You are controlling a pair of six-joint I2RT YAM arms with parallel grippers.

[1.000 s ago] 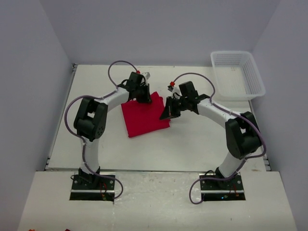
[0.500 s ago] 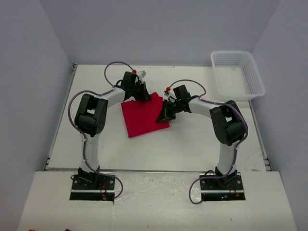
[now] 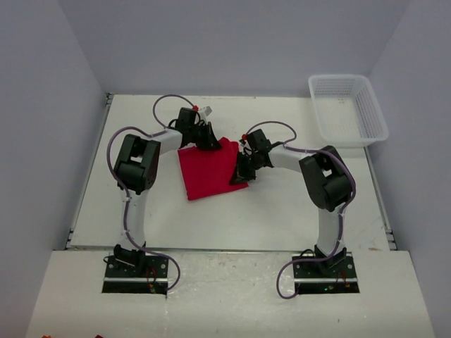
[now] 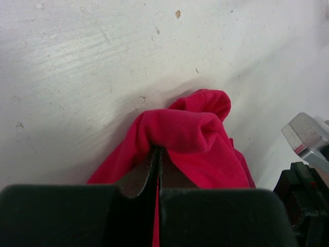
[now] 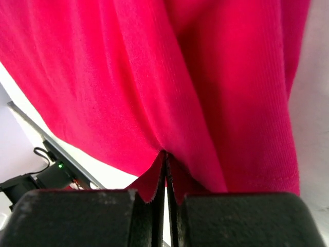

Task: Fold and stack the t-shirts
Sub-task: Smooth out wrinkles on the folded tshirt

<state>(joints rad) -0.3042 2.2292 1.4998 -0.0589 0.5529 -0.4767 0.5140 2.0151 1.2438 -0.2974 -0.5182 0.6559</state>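
A bright red t-shirt (image 3: 208, 171) lies partly folded near the middle of the table. My left gripper (image 3: 209, 143) is shut on its far edge, and the left wrist view shows red cloth (image 4: 193, 139) bunched over the closed fingertips (image 4: 158, 154). My right gripper (image 3: 241, 171) is shut on the shirt's right edge. In the right wrist view the red fabric (image 5: 169, 77) lies on the table under the closed jaws (image 5: 165, 157), filling most of the frame.
A white mesh basket (image 3: 347, 108) stands at the back right corner of the table (image 3: 282, 204). Both arms bend inward over the table's middle, their cables looping above them. Grey walls close in the back and sides.
The right gripper has moved down toward the table, still shut on the shirt's right edge. The left gripper has shifted slightly left along the far edge, and both elbows have swung inward.
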